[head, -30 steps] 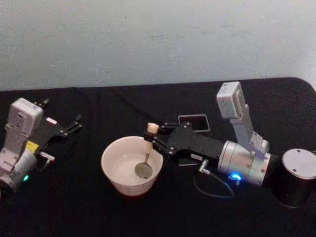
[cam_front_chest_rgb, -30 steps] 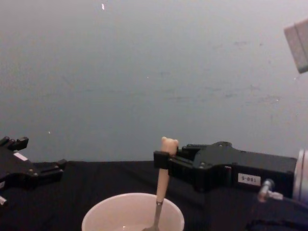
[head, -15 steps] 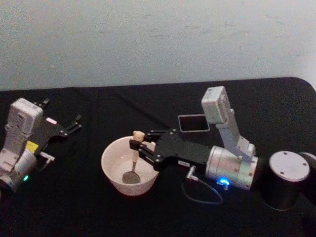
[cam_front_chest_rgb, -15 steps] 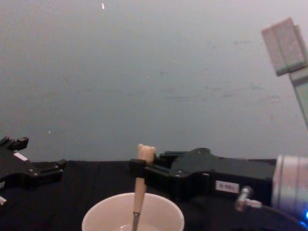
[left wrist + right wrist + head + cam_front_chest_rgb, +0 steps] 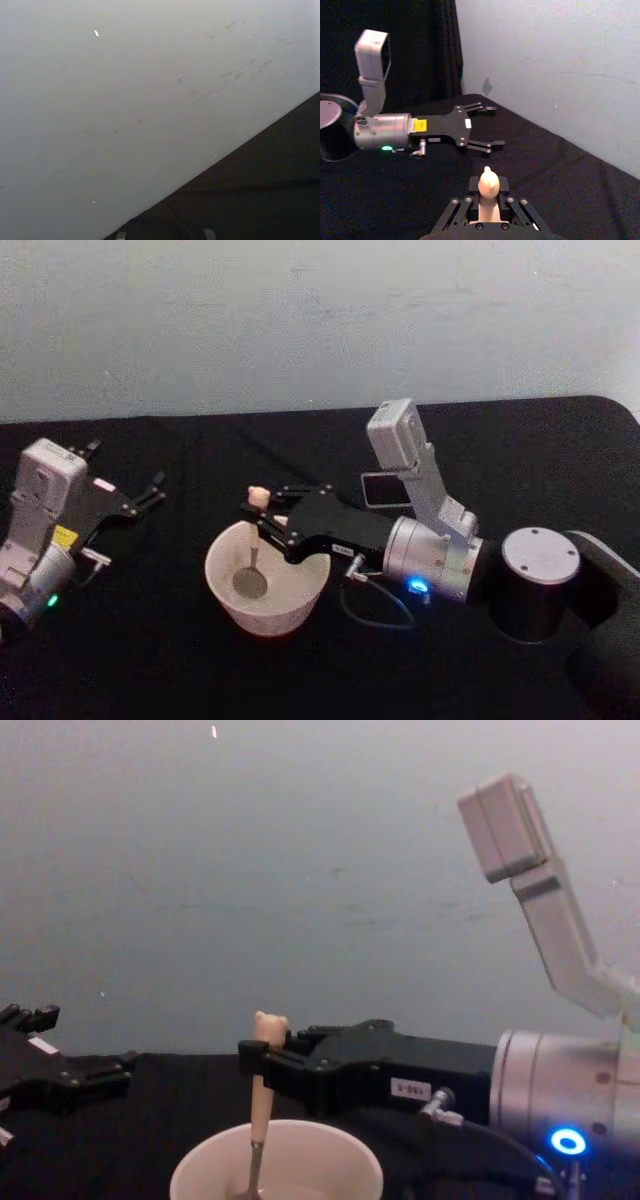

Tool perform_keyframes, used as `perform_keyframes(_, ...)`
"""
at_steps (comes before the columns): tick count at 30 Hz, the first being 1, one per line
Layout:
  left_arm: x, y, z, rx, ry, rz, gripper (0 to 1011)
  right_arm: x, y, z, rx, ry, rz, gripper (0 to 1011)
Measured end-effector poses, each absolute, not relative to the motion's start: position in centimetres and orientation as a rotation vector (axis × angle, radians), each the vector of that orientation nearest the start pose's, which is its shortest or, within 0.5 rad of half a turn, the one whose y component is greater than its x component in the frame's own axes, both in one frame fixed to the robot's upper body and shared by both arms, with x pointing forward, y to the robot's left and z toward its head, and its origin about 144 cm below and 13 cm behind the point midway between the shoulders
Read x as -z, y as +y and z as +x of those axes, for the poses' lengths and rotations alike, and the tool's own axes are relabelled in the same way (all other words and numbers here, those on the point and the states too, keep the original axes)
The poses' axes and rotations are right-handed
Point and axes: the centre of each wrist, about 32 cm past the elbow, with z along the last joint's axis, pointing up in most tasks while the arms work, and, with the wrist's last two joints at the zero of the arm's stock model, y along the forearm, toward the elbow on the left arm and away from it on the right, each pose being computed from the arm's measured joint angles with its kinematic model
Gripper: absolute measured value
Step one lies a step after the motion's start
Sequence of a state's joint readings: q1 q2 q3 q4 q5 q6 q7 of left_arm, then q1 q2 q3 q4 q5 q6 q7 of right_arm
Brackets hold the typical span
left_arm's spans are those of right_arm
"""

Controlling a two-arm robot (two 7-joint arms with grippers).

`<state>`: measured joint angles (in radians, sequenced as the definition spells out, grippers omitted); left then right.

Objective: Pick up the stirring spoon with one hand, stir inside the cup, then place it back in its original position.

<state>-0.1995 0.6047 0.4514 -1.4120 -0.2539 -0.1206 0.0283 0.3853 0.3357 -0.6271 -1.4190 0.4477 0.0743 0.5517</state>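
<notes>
The black right gripper (image 5: 262,515) pinches the beige handle of the small bear-headed stirring spoon (image 5: 254,558) near its top. The steel bowl therefore hangs inside the wide cream-white round cup (image 5: 268,615) on the black table (image 5: 150,660) (a stirring pose, I judge). The chest view shows the spoon nearly upright, while the head view shows the dark grey square holder (image 5: 383,490) behind the arm. The left gripper (image 5: 125,465) rests at the left, and the right wrist view shows its fingers spread.
</notes>
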Motion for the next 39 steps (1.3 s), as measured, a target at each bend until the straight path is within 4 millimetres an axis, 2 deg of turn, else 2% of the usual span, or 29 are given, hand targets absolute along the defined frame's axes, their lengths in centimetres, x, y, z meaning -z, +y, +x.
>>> perform_keyframes(6,-114.0,31.0,48.9,-1.248,-0.285,0.304,1001,-117.6,-16.3,52.7,0.527,0.027,-0.091,213)
perform_keyframes(17,-114.0,31.0,48.9,-1.248,-0.285,0.304,1001,-117.4,-17.7,53.2,0.567,0.018,-0.105,213)
perform_keyframes(29,-114.0,31.0,48.9,-1.248,-0.285,0.304,1001,-117.7,-19.8,51.7,0.529,0.02,-0.105,213)
perform_keyframes(39,-114.0,31.0,48.9,-1.248,-0.285,0.304,1001,-117.8,-20.0,50.3,0.476,0.033,-0.102,213)
